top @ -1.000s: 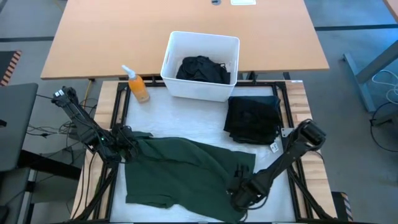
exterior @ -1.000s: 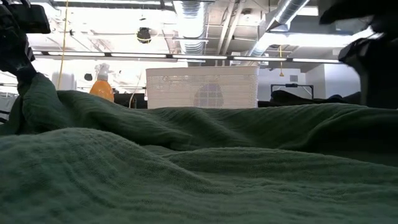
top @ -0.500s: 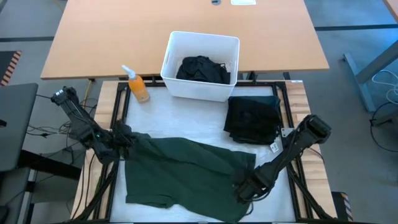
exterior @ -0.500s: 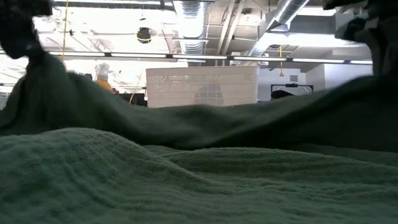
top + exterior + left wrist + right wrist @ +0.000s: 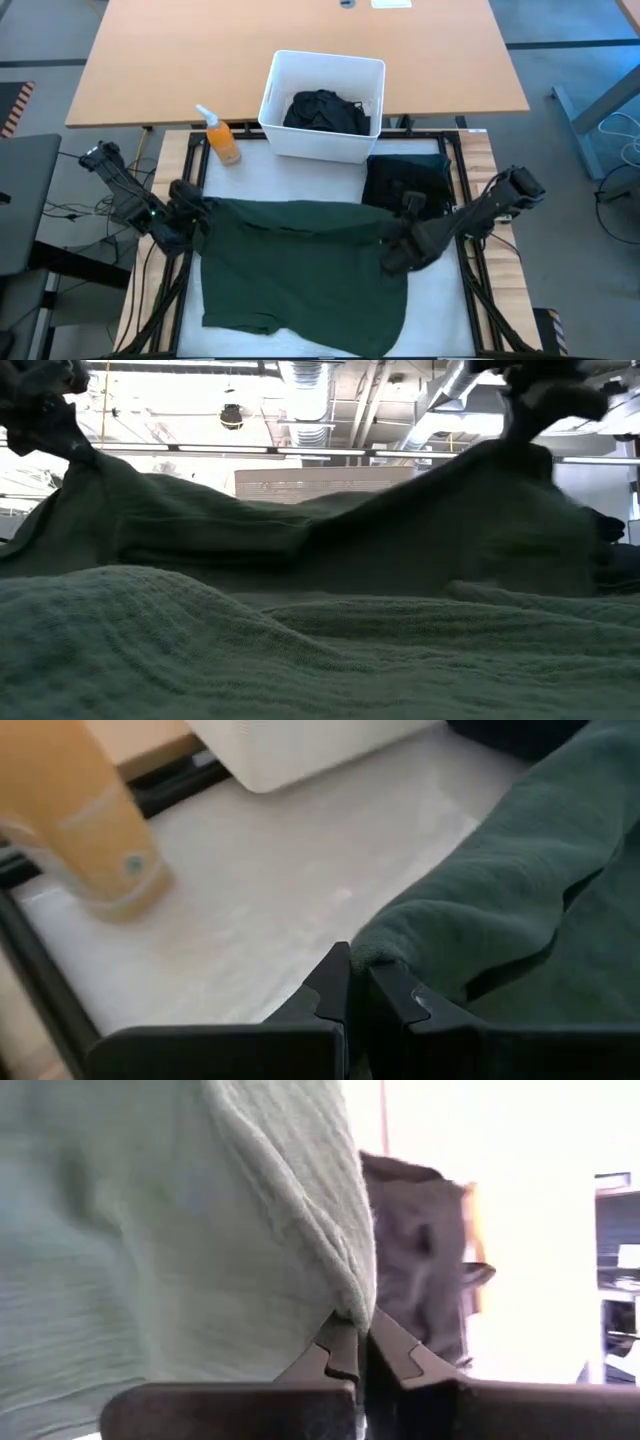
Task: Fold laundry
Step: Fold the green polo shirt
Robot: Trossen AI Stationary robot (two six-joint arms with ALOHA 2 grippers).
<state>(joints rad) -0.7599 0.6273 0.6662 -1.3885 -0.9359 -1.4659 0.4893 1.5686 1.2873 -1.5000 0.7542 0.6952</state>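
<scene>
Dark green garment (image 5: 300, 265), black folded clothes (image 5: 405, 190), white bin (image 5: 322, 104), orange bottle (image 5: 222, 140)

A white rectangular plastic bin (image 5: 372, 82) sits at the far edge of the white-topped work desk (image 5: 270, 180), straddling onto the broad tan wooden desk (image 5: 180, 50) behind it. Just beside the bin, on its left in the high view, stands an orange spray bottle with a white nozzle (image 5: 220, 137). Well off from the bin, right of the wooden desk, grey floor (image 5: 580, 40) shows, with pale cables (image 5: 622, 135) lying on it.
</scene>
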